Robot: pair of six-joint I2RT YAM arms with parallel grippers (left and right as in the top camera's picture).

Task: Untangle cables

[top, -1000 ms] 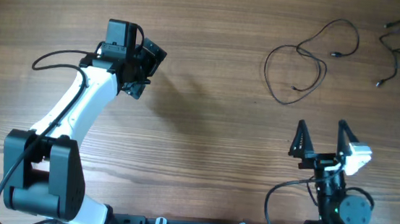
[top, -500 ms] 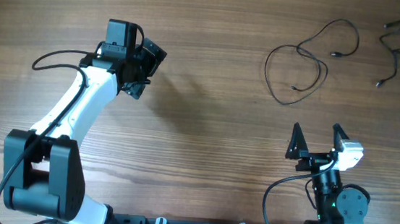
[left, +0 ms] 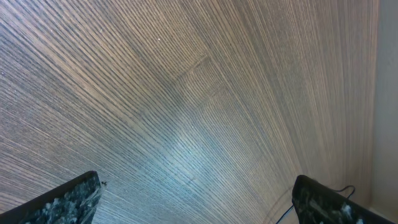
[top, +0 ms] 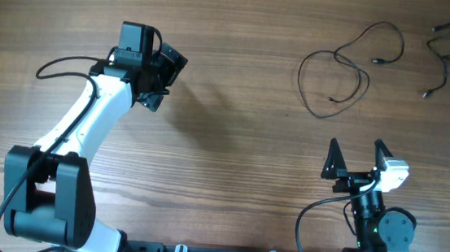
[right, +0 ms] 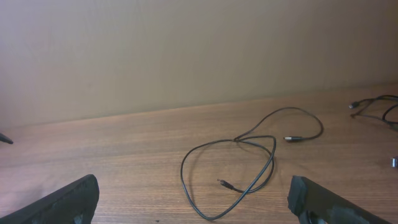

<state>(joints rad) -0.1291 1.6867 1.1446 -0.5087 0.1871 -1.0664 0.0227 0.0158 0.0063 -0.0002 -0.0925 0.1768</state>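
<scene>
**Left tool** [top: 157,75]: sits over bare tabletop [top: 241,29] at about 10 o'clock in the overhead view. Its wrist view shows the tips spread wide with only wood grain between them, so it holds nothing.

**First cable** [top: 301,74]: lies at about 1 o'clock, well apart from both tools. It forms a loose loop whose strands cross each other, and one small plug rests inside the loop.

**Second cable** [top: 428,93]: lies at about 2 o'clock by the right edge. It is apart from the first cable, and no strand is seen bridging them.

**Right tool** [top: 358,158]: sits at about 5 o'clock near its base. The jaws are wide and empty, and the first cable lies ahead at its 12 o'clock.

**Progress:** The two cables appear separated from each other, so the main work looks done or nearly so. Opening out the first cable's self-crossing may remain.

**Limits of view:**
- The second cable runs off the right edge in both the overhead and right wrist views, so its full run cannot be checked.
- Whether the short strand at 3 o'clock belongs to the second cable cannot be told.
- From overhead, the left tool's fingers are largely masked by its own housing.
</scene>
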